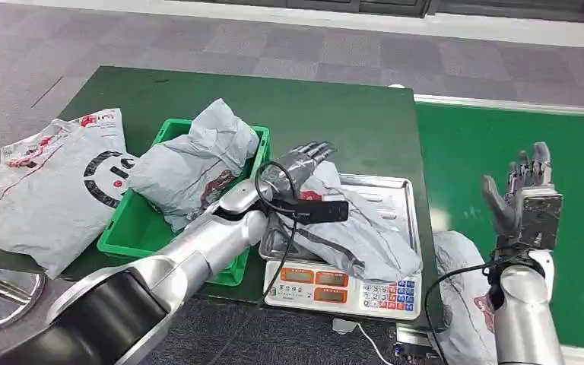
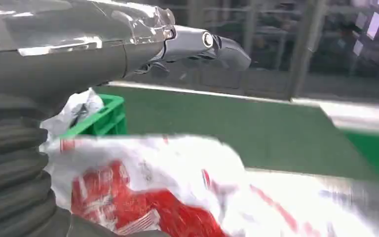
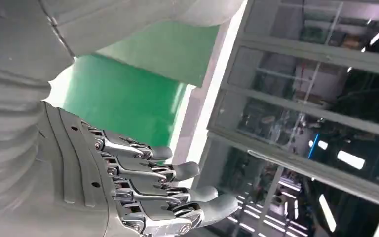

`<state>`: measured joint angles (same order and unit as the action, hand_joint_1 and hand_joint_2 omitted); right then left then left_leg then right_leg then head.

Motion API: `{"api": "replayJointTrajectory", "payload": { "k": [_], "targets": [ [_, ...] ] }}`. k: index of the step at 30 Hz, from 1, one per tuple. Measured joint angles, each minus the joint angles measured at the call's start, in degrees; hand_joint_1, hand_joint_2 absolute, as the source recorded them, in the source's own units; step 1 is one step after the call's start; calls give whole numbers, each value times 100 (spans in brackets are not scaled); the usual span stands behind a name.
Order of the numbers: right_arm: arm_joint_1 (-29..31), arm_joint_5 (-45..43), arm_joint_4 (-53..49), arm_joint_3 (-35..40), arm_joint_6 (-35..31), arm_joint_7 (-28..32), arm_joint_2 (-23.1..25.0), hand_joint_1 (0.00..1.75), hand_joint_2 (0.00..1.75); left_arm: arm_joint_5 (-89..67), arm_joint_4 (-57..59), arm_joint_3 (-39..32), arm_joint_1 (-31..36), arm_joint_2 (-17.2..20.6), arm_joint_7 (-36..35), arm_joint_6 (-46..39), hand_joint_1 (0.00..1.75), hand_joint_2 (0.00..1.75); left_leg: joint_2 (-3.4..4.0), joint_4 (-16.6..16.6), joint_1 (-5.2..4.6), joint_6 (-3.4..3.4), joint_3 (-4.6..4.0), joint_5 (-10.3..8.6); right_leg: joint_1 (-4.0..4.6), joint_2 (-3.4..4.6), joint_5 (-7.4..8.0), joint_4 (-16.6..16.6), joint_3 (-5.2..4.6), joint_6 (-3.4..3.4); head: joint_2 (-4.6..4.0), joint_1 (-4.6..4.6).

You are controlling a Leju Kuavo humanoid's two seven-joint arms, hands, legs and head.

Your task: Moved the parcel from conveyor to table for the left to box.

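A grey parcel (image 1: 353,239) with red print lies on the metal tray (image 1: 394,187) of a weighing scale (image 1: 334,283) on the dark green table. My left hand (image 1: 302,163) hovers over the parcel's far end with its fingers stretched out, holding nothing. In the left wrist view the fingers (image 2: 212,45) point forward above the blurred white and red parcel (image 2: 177,192). My right hand (image 1: 527,195) is raised over the bright green conveyor (image 1: 502,129), fingers spread and empty; the right wrist view shows those fingers (image 3: 177,197) apart.
A green bin (image 1: 133,232) left of the scale holds a crumpled grey parcel (image 1: 194,163). A large flat parcel (image 1: 49,182) lies at the table's left edge. Another grey parcel (image 1: 462,293) sits beside my right forearm at the conveyor's near end.
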<state>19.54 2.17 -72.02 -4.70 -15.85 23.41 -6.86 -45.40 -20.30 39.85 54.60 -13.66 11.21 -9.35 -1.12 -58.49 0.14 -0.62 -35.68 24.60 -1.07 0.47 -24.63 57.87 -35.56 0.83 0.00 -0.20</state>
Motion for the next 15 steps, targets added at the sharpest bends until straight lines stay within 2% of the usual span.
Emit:
{"api": "replayJointTrajectory", "payload": {
  "k": [4, 14, 15],
  "targets": [
    [-89, 89, -4, -146, 4, 6, 0, 0, 175, -120, 52, 279, -75, 0, 44, 65, 0, 175, 0, 1, 1, 0, 0, 0, 2, 1, 0, 0, -1, 0, 0, 0],
    [-146, 144, -63, -266, -7, -7, 24, 0, 175, -150, 118, 434, -77, 0, 46, 111, 0, 175, 0, 1, 1, 0, 0, 0, 1, 0, -1, 0, 1, 0, 0, 0],
    [-147, 148, -63, -266, -9, -9, 24, 0, 175, -153, 122, 437, -77, 0, 48, 142, 51, 175, 0, 1, 1, 0, 0, 0, 1, 0, -1, 0, 1, 0, 0, 0]
  ]
}}
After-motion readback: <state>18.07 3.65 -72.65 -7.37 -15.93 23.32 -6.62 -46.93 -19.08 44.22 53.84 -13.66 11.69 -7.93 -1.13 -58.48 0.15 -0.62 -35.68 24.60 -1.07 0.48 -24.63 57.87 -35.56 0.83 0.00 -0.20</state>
